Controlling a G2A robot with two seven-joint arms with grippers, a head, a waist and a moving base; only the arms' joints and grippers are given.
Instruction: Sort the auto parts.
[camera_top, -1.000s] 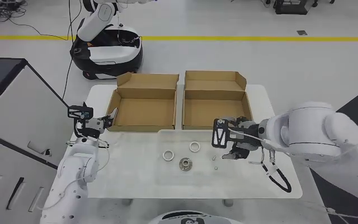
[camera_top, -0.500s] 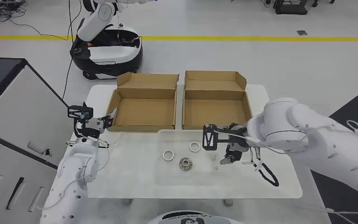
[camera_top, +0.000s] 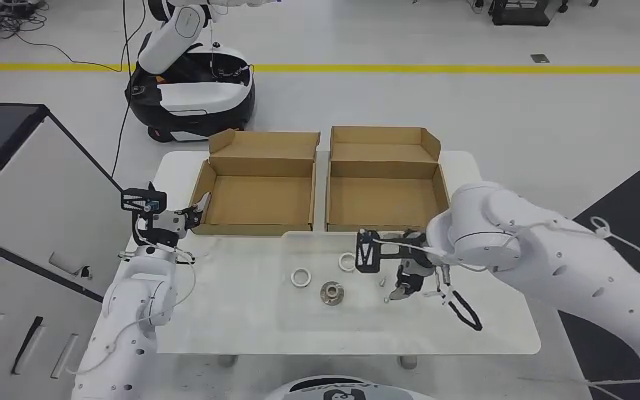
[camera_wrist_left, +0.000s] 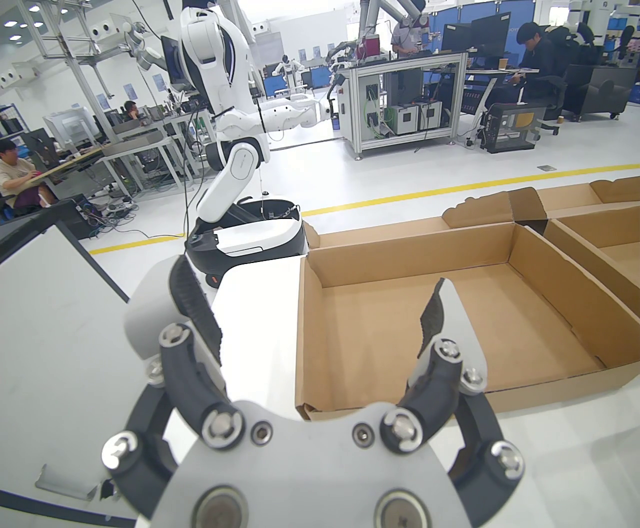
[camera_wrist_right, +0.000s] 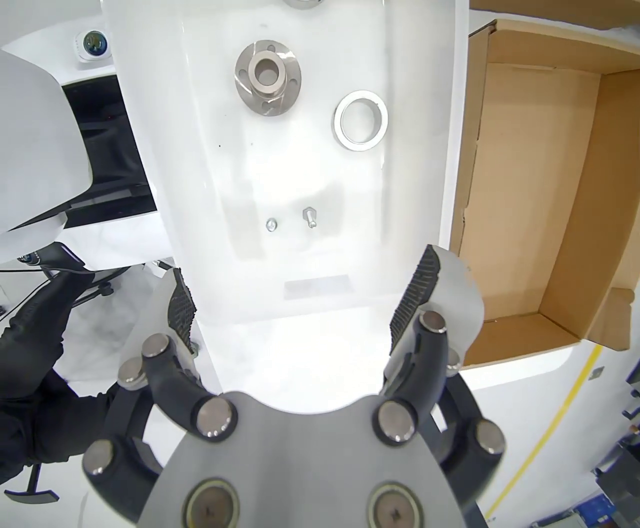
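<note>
**While both grippers stand empty: parts stock on the table**

As you look down on the table (camera_top: 225, 300), you have the following items.

- Left box (camera_top: 258, 198): open cardboard, at the far edge, left of centre.
- Right box (camera_top: 385, 192): open cardboard, at the far edge, just beside the left box, flaps up.
- Tray (camera_top: 480, 320): shallow, white, with raised rims, in the middle of the table's near half, ending well short of the right edge; it carries all the loose parts.
- Flanged hub (camera_wrist_right: 268, 77): grey metal, bore upward, the part nearest the table's near edge.
- Left ring (camera_top: 300, 276): flat in the tray, to the left of the hub.
- Right ring (camera_wrist_right: 361, 120): flat in the tray, on the far side of the hub and apart from it, close to the right box's near wall.
- Bolt (camera_wrist_right: 310, 218) and nut (camera_wrist_right: 271, 225): small, side by side, not touching, to the right of the hub.
- Right gripper (camera_wrist_right: 305, 270): your pincer here is released, fingers spread wide, nothing between them; it hangs over the tray near the bolt, nut and right ring, touching none.
- Left gripper (camera_wrist_left: 310, 280): also released, fingers apart with nothing held, over the table's left edge beside the left box's near-left corner.
</note>
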